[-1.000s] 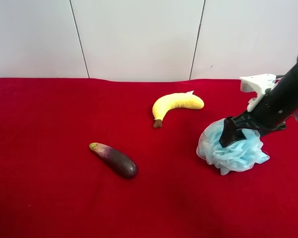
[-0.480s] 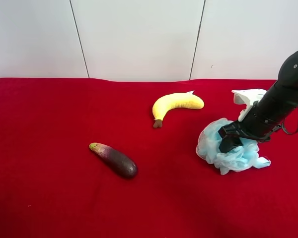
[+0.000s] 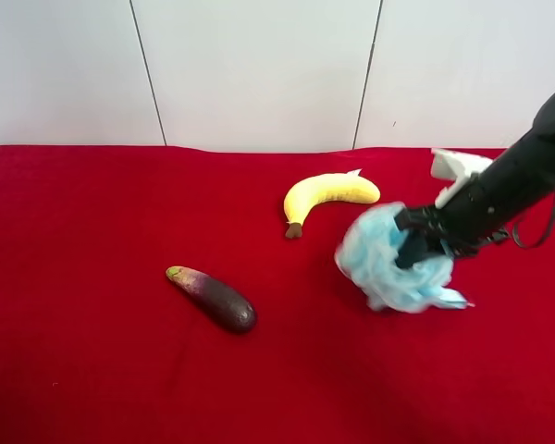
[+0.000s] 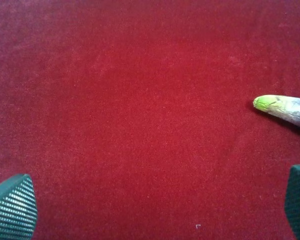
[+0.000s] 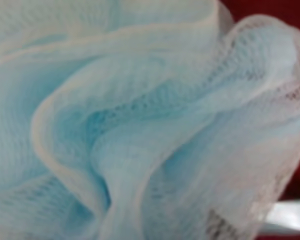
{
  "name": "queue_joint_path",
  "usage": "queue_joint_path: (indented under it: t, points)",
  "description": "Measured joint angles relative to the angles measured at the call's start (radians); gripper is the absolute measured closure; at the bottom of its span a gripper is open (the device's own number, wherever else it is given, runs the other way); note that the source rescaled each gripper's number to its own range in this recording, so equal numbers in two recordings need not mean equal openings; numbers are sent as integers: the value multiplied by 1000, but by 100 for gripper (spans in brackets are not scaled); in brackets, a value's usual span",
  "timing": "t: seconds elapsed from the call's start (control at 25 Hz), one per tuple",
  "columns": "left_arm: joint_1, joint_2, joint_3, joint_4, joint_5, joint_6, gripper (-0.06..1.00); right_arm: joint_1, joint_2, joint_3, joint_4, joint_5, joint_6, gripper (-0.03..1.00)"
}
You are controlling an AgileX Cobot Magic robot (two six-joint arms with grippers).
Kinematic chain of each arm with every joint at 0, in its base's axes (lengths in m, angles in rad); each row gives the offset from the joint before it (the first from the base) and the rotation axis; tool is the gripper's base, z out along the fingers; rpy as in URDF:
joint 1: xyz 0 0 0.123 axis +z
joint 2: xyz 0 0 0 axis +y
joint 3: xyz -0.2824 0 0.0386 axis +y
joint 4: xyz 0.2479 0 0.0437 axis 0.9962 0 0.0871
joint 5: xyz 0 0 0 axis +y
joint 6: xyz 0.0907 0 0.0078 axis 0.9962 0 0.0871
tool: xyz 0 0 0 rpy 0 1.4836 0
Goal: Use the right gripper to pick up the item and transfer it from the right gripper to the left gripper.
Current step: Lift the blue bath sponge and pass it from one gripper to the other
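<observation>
A red cloth-covered surface [image 3: 92,370] fills the lower two thirds of the exterior high view, with a white panelled wall [image 3: 259,74] behind it. A curved yellow banana [image 3: 331,192] lies right of centre near the back edge. A dark purple eggplant with a greenish tip [image 3: 213,298] lies left of centre, well apart from the banana. Neither touches anything else, and open red cloth lies between them. The fluffy light-blue mesh bath pouf [image 3: 379,264] sits in the right half of that view, just below and to the right of the banana, near it but apart from it. Whether it rests on the surface or hangs just clear of it cannot be told. The right pincer [image 3: 409,250] comes in from the right edge on a thick black arm with a white block [image 3: 453,166] at its wrist, and its black tip is sunk into the upper right side of the pouf. The jaws are closed on the mesh ruffles, which bulge around the tip to the left and below. In the right wrist view the pouf [image 5: 140,125] fills almost the whole frame, with a sliver of red cloth at the upper right corner. In the left wrist view the left pincer [image 4: 155,207] is spread wide with nothing between its jaws. One ribbed dark-green pad [image 4: 12,207] shows at the lower left corner and the other at the lower right edge, over bare red cloth. The eggplant's green tip [image 4: 285,106] shows at the right edge of that view.
</observation>
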Motion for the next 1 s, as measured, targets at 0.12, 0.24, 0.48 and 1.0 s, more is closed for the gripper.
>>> queue_joint_path:
  t: [0.12,0.24,0.48,1.0]
  points:
    - [0,0,0,0,0,0,-5,0,-80,0,169,38,-121,88]
    - [0,0,0,0,0,0,-5,0,-138,0,322,57,-206,90]
    - [0,0,0,-1,0,-2,-5,5,-166,0,542,123,-384,90]
    - [0,272,-35,-283,-197,234,-5,211,-166,0,774,54,-611,93]
